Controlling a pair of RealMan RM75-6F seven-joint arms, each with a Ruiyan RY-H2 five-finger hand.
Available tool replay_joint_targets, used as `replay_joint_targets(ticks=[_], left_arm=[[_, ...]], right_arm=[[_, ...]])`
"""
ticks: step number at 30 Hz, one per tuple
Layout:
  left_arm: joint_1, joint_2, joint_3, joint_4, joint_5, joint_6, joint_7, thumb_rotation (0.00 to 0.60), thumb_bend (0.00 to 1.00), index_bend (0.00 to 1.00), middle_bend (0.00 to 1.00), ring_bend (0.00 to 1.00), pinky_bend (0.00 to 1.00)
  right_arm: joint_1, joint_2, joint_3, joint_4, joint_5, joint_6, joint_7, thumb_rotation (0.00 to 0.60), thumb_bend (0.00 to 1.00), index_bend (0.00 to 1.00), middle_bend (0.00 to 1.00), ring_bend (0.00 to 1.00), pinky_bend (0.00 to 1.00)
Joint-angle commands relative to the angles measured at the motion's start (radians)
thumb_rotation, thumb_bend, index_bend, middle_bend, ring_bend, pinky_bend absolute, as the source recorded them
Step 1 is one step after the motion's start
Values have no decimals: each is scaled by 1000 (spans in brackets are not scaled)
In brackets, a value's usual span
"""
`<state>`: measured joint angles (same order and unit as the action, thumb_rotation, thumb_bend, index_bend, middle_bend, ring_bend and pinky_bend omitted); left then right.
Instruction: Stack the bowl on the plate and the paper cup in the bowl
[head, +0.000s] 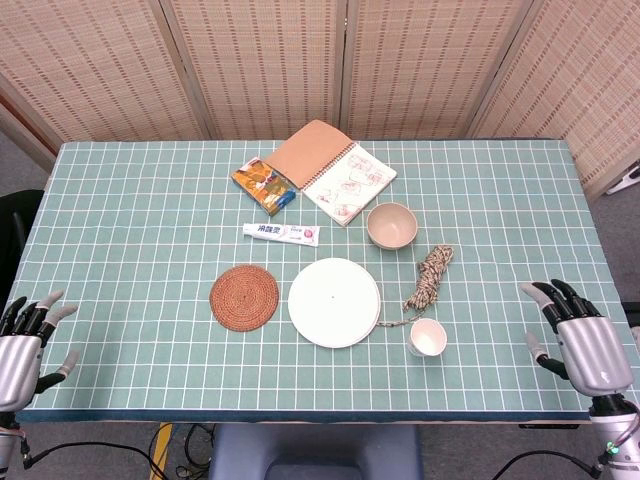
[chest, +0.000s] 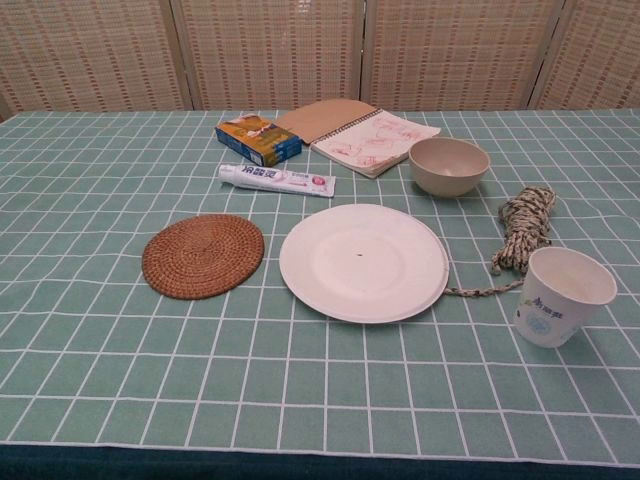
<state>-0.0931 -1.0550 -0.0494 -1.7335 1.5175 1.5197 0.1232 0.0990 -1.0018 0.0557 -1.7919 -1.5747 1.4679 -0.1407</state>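
A white plate (head: 334, 301) (chest: 363, 261) lies in the middle of the green checked table. Behind it to the right stands a beige bowl (head: 391, 224) (chest: 449, 165), upright and with nothing in it. A white paper cup (head: 427, 338) (chest: 561, 295) stands upright near the front edge, right of the plate. My left hand (head: 22, 345) hovers at the front left corner, fingers spread, holding nothing. At the front right corner my right hand (head: 580, 340) is open too, well right of the cup. Neither hand shows in the chest view.
A round woven coaster (head: 244, 297) (chest: 203, 255) lies left of the plate. A coil of rope (head: 430, 275) (chest: 523, 230) lies between bowl and cup. Behind are a toothpaste tube (head: 283, 233) (chest: 277, 179), a small box (head: 264, 184) (chest: 258, 138) and an open notebook (head: 328, 169) (chest: 362, 132).
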Motion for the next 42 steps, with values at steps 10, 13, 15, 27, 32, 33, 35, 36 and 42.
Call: replay_joint_targets(ticks=[10,13,15,27,32,33,35,36,42], left_arm=[[19,8,9,2,6,20,-9,600,298,231,136,161,75],[24,14,9,-4,9,29,-9,600,298,231,136,161,75],[26,17,9,-7,11,33,-7,600,298,231,136,161,75],[39,30,11,-19,12,45,0,600,298,231,137,161,75],[46,33,12,-21,10,50,1,600,297,231,136,161,75],[46,34,12,-20,9,51,1,600,298,231,136,161,75],[47,35,12,-19,7,50,1,600,298,231,136,161,75],[48,35,12,-19,6,50,1,600,298,231,137,161,75],[49,34,11,-14,1,45,-2,600,298,231,137,161,75]], right_arm=[[223,-20,117,9,185,-304,-18,600,360,176,201,124,298],[293,-46,152,36,229,-377,-20,600,359,176,201,124,298],[331,-64,168,55,254,-417,-23,600,360,178,201,124,298],[577,-253,228,296,497,-649,-111,600,290,267,199,121,279],[646,-349,211,413,541,-676,-176,600,263,298,198,111,218],[655,-366,207,433,546,-679,-185,600,263,302,198,110,215],[674,-402,200,476,554,-685,-198,600,263,304,198,110,211],[681,-417,197,494,555,-686,-202,600,263,305,198,110,211],[720,-507,177,603,552,-685,-231,600,263,324,198,110,211]])
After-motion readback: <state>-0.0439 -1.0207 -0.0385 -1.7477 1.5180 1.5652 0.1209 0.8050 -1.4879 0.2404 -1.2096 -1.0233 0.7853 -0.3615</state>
